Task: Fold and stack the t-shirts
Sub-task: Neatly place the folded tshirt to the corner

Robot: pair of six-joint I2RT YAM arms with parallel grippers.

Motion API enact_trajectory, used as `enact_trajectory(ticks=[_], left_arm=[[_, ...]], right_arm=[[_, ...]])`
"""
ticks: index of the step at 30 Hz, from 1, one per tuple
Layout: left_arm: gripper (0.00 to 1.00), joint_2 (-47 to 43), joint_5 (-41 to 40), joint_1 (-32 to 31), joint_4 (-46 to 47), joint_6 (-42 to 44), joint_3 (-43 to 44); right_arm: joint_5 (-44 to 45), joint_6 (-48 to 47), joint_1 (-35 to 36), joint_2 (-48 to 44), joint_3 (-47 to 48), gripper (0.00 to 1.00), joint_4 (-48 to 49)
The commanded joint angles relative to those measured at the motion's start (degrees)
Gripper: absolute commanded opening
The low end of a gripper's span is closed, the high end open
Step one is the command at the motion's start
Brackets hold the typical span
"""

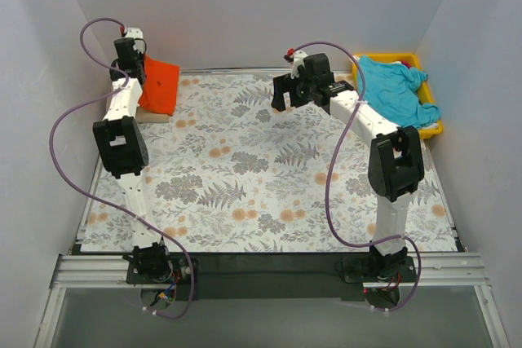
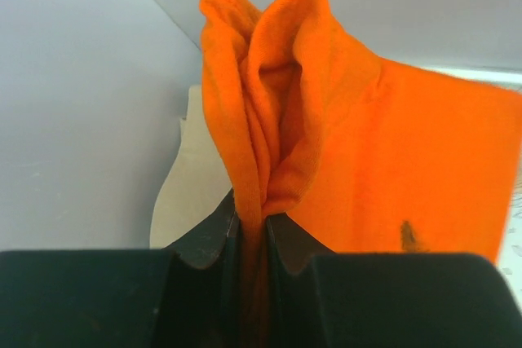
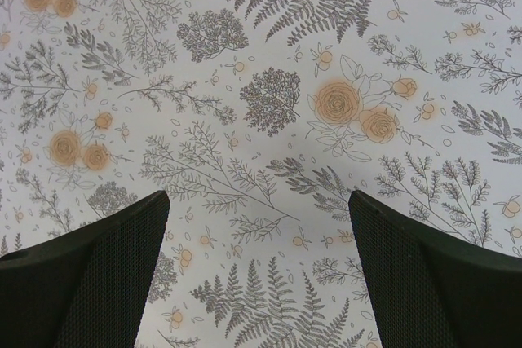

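Observation:
The orange-red t-shirt (image 1: 161,85) hangs at the table's far left, above the tan beige t-shirt (image 1: 155,116), which lies flat on the printed cloth. My left gripper (image 1: 140,67) is shut on a bunched fold of the orange-red t-shirt (image 2: 326,136) and holds it up; the beige t-shirt (image 2: 192,193) shows beneath it. The turquoise blue t-shirt (image 1: 397,87) lies crumpled in the yellow tray (image 1: 430,95) at the far right. My right gripper (image 1: 283,97) is open and empty, hovering above the printed cloth (image 3: 261,103) mid-table at the back.
The grey fern-and-flower printed cloth (image 1: 269,169) covers the table. White walls close in on the left, back and right. The yellow tray stands in the far right corner.

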Motion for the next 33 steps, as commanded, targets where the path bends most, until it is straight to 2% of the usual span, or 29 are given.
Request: enact_trajectory(ticks=[1,11,27,29,33], left_arm=[[0.00,2.5,0.6,1.3,1.7,2.2,1.5],[0.00,8.9,-0.9,3.7,4.9,3.3,3.3],[0.02,5.4,2.1,5.2,6.9,4.4,1.1],[0.04,6.1,2.1,5.4,7.4,5.4,1.5],[0.14,7.8,2.2,5.9,7.1,6.0,2.8]], right_arm=[[-1.2,-0.1,0.0,1.1,0.6,0.81,0.7],[-1.6,-0.3,0.0,2.4,0.7,0.81,0.2],[-1.8,-0.5,0.4,2.9,0.5,0.82,0.0],[-1.9,-0.5,0.4,2.9,0.4,0.82,0.0],[-1.9,-0.6,0.5,2.9,0.4,0.82,0.0]])
